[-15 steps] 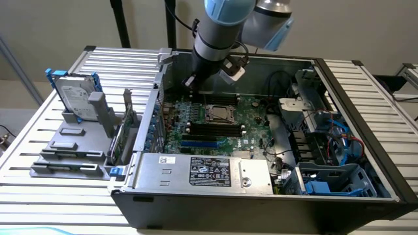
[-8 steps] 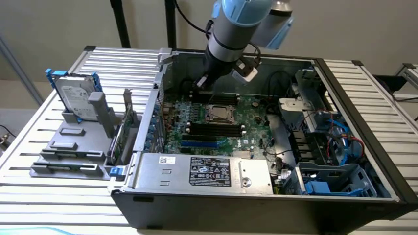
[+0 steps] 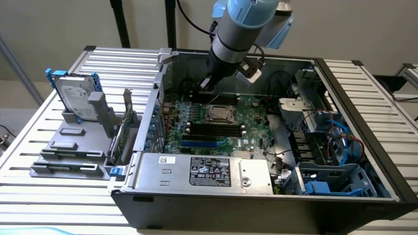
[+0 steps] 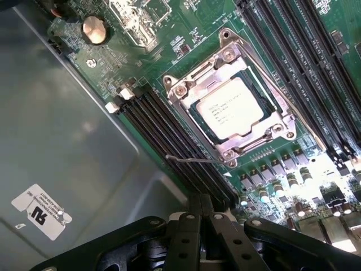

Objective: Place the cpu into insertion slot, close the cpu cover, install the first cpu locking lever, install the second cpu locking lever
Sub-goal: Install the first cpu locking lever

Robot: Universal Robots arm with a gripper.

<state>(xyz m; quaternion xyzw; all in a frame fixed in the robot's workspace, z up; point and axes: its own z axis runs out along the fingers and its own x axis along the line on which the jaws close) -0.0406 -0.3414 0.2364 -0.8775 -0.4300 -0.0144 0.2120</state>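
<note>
Hand [image 4: 201,204]: closed, the two dark fingers pressed together with nothing between them. It hangs inside the open computer case [image 3: 261,205], over the green board [image 4: 169,48].
Nearest to the hand: a row of long black memory slots [image 4: 169,135], just beside the fingertips.
Loose lever [image 4: 194,160]: a thin wire sticking out from the socket's near corner across the memory slots (not clipped down).
Other lever [image 4: 265,76]: a wire along the far edge of the cover, its free end still raised.
Chip [image 4: 228,110]: seated in the socket [image 4: 232,151], silver face up, printed text showing.
Cover [image 4: 183,90]: folded down flat over the chip, whose face shows through the window.
Case wall [image 4: 67,130]: grey metal with a white sticker [image 4: 40,212].
Bench [image 3: 58,196]: slatted metal, carrying the case; a hard drive [image 3: 75,95] stands in a grey rack on the exterior view's left.
</note>
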